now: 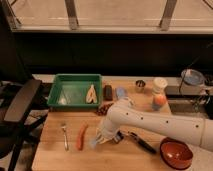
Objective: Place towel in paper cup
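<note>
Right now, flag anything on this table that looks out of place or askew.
Only the towel: it looks bunched at the gripper near the front edge of the table, well apart from the paper cup at the back. Nothing looks spilled or broken.
</note>
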### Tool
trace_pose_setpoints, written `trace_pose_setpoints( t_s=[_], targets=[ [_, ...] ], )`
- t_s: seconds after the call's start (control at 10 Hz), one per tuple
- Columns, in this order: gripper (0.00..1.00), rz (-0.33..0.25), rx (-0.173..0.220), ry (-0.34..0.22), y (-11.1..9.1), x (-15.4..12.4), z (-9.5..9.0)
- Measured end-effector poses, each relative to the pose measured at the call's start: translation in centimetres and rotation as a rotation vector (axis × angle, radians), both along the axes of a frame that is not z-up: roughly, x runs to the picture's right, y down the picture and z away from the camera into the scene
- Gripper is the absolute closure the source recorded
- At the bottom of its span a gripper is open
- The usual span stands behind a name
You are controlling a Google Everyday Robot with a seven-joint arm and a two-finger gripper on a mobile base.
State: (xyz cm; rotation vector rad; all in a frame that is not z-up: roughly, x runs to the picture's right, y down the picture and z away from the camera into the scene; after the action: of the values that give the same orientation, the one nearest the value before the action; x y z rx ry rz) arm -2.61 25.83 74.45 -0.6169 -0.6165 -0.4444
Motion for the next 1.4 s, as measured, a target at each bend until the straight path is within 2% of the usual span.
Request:
trace_pose_setpoints(
  t_s=[0.1, 0.2, 0.5, 0.7, 0.8, 1.1, 1.2, 1.4],
  targets=[
    [0.99, 0.013, 0.016, -0.001, -0.6, 0.2, -0.4],
    [1.00, 0.031, 0.037, -0.001, -1.9, 0.4, -1.0],
    [1.00, 0.104, 0.102, 0.029, -7.6, 2.3, -2.1],
    [1.00, 0.148, 0.135, 0.077, -12.4, 4.4, -1.0],
    [1.00, 0.181, 0.144, 0.114, -15.1, 6.4, 0.2],
    [1.00, 0.264, 0.139, 0.207, -19.7, 12.8, 3.0],
    [1.00, 0.289, 0.127, 0.237, -20.5, 15.1, 3.6],
    [1.00, 0.301, 0.120, 0.251, -21.0, 16.2, 4.0]
  ],
)
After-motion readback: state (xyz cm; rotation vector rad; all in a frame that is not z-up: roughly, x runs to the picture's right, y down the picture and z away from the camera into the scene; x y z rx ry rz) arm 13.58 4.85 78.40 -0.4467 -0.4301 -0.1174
